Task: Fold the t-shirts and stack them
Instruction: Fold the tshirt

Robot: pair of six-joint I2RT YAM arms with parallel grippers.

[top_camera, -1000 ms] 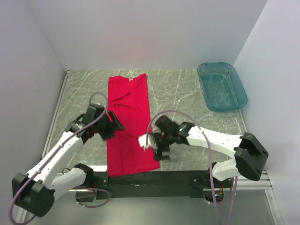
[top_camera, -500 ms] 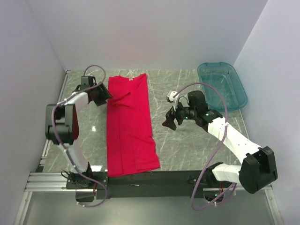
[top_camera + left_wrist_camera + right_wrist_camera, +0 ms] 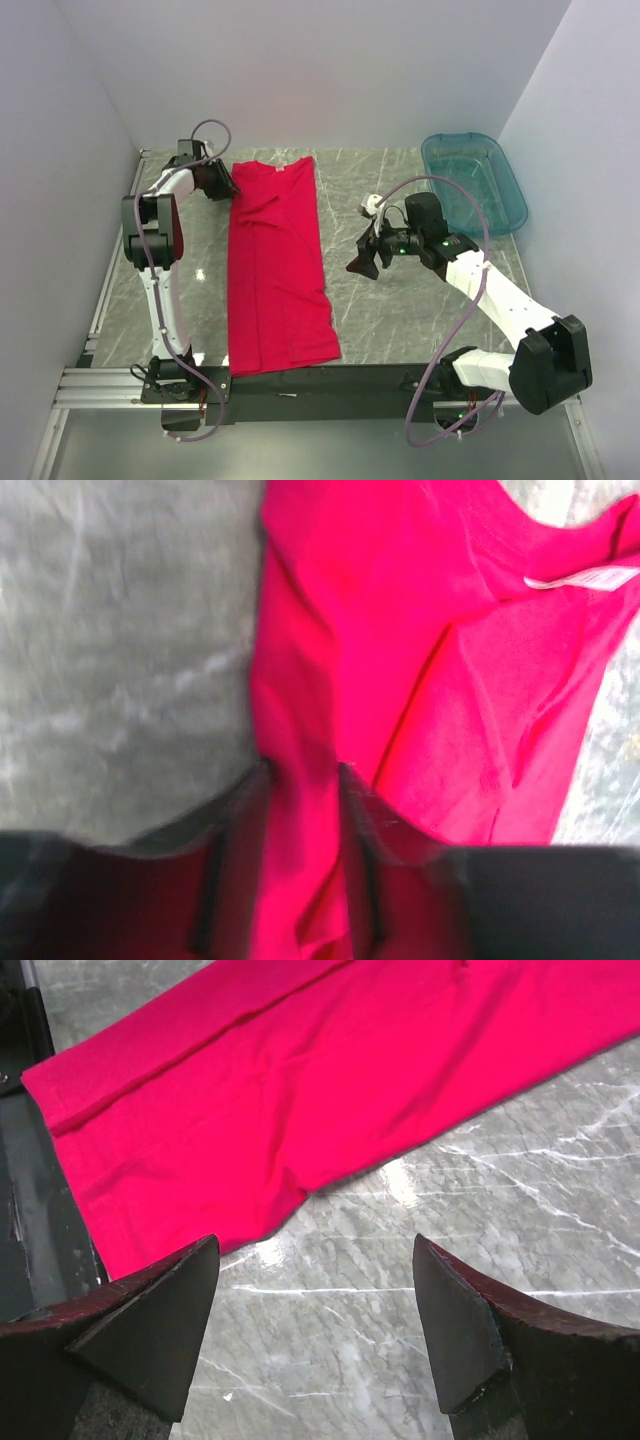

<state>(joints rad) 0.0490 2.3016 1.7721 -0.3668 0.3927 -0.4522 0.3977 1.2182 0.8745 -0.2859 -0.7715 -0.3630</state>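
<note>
The red t-shirt (image 3: pixel 275 260) lies on the marble table as a long narrow strip, with its white neck label (image 3: pixel 277 170) at the far end. My left gripper (image 3: pixel 225 185) is at the shirt's far left corner. In the left wrist view its fingers (image 3: pixel 303 775) pinch a bunched fold of the shirt's left edge (image 3: pixel 300 710), and the label (image 3: pixel 580 578) is to the right. My right gripper (image 3: pixel 362 262) hovers open over bare table to the right of the shirt. In the right wrist view nothing is between its fingers (image 3: pixel 315 1250), and the shirt (image 3: pixel 300 1070) lies beyond them.
A teal plastic bin (image 3: pixel 473 185) stands at the back right of the table. The black base rail (image 3: pixel 320 380) runs along the near edge just under the shirt's hem. White walls close in the table on the left, back and right.
My left arm swung from the shirt's left middle up to its far left corner, and its jaws narrowed onto the fabric. The right arm lifted away from the hem to the shirt's right side.
</note>
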